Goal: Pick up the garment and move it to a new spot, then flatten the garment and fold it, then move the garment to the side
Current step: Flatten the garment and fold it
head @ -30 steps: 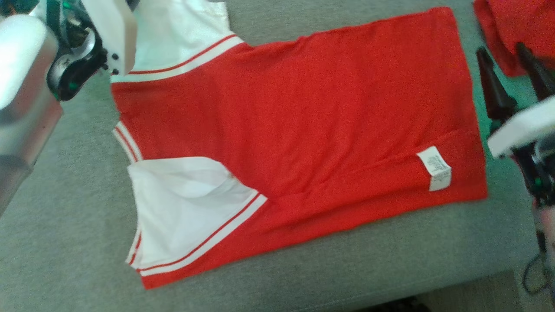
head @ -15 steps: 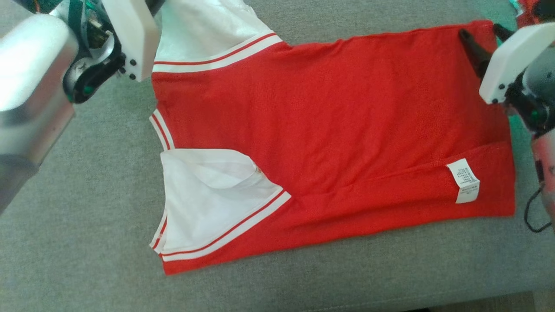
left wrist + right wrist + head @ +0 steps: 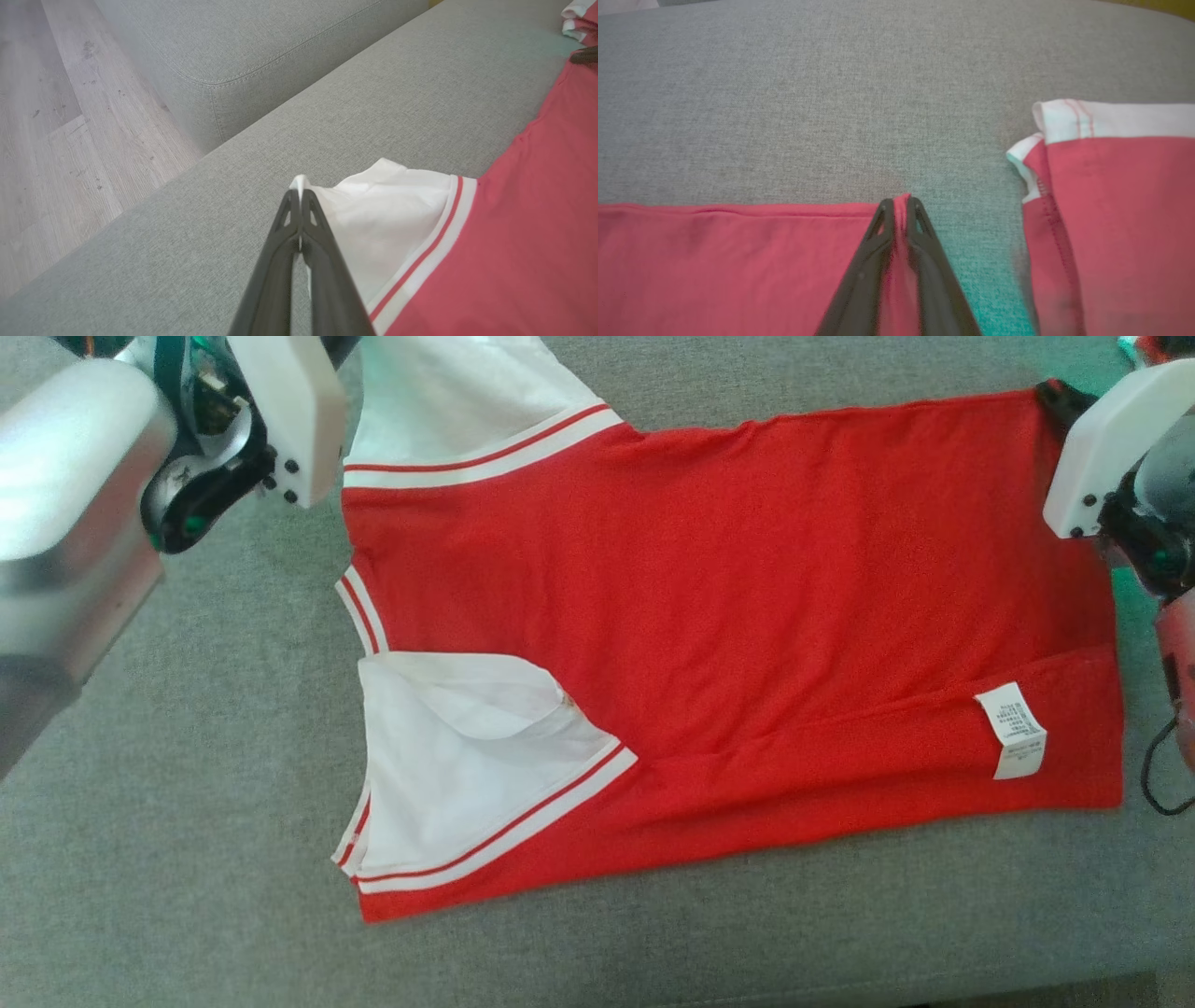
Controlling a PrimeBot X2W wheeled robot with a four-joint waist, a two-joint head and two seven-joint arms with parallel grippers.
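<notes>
Across the middle of the grey sofa seat the garment lies spread flat: a red top with white sleeves, collar toward 9 o'clock and hem toward 3 o'clock in the head view. At 11 o'clock the left gripper is pressed together on the edge of the far white sleeve. At 2 o'clock the right gripper pinches the far hem corner, red cloth between its fingers. A white care label sits near the hem at 4 o'clock.

A second red-and-white shirt lies near that corner, at 3 o'clock in the right wrist view, with a strip of bare cushion between. A black cable hangs by the right arm. Bare seat runs wide toward 6 and 9 o'clock. Past the left gripper stand another grey cushion and a wood floor.
</notes>
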